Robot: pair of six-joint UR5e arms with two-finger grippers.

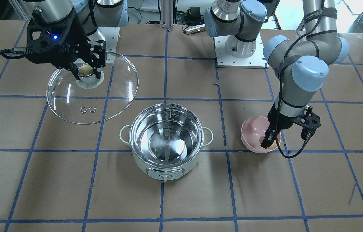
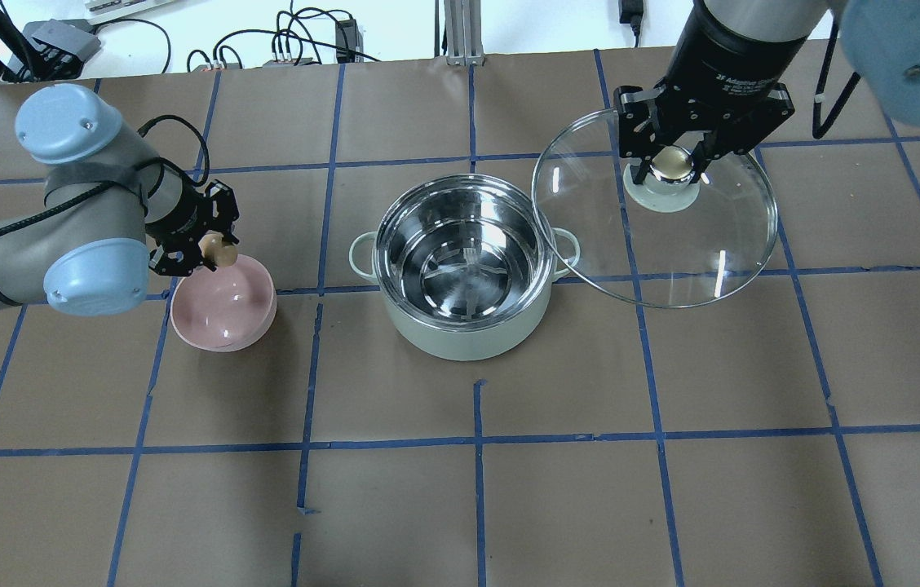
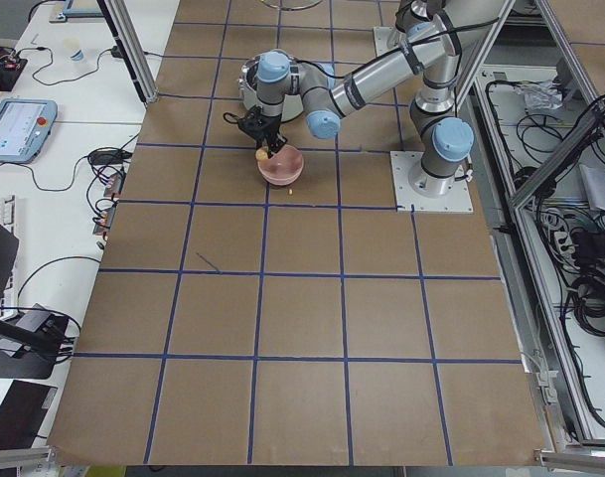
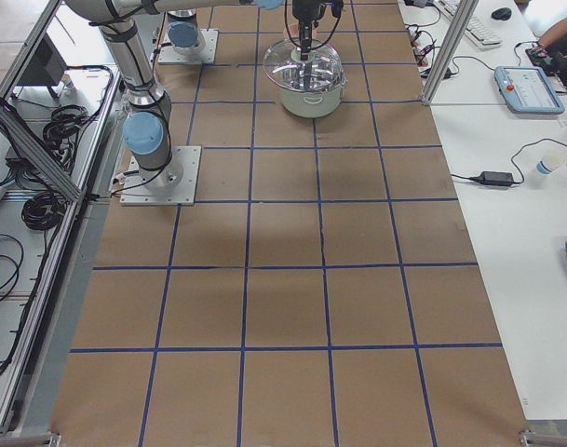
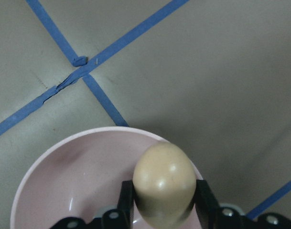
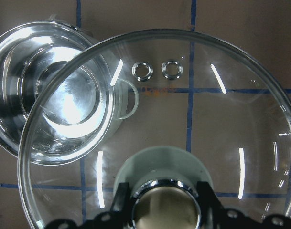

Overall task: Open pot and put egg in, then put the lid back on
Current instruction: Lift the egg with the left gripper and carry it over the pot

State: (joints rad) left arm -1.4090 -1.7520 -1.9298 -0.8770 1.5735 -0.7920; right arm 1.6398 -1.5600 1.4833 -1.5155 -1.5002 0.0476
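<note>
The mint-green pot point(image 2: 464, 273) stands open mid-table, its steel inside empty; it also shows in the front view point(image 1: 166, 138). My right gripper point(image 2: 670, 167) is shut on the beige knob of the clear glass lid point(image 2: 713, 244) and holds it in the air beside the pot, seen from the wrist point(image 6: 164, 210) and in the front view point(image 1: 88, 72). My left gripper point(image 2: 211, 253) is shut on the tan egg point(image 2: 223, 250) just above the far rim of the pink bowl point(image 2: 223, 306). The left wrist view shows the egg point(image 5: 163, 183) between the fingers.
The pink bowl point(image 1: 257, 133) sits on the robot's left of the pot, one grid cell away. Blue tape lines grid the brown table. Both arm bases point(image 1: 239, 48) stand at the robot's edge. Cables lie beyond the far edge.
</note>
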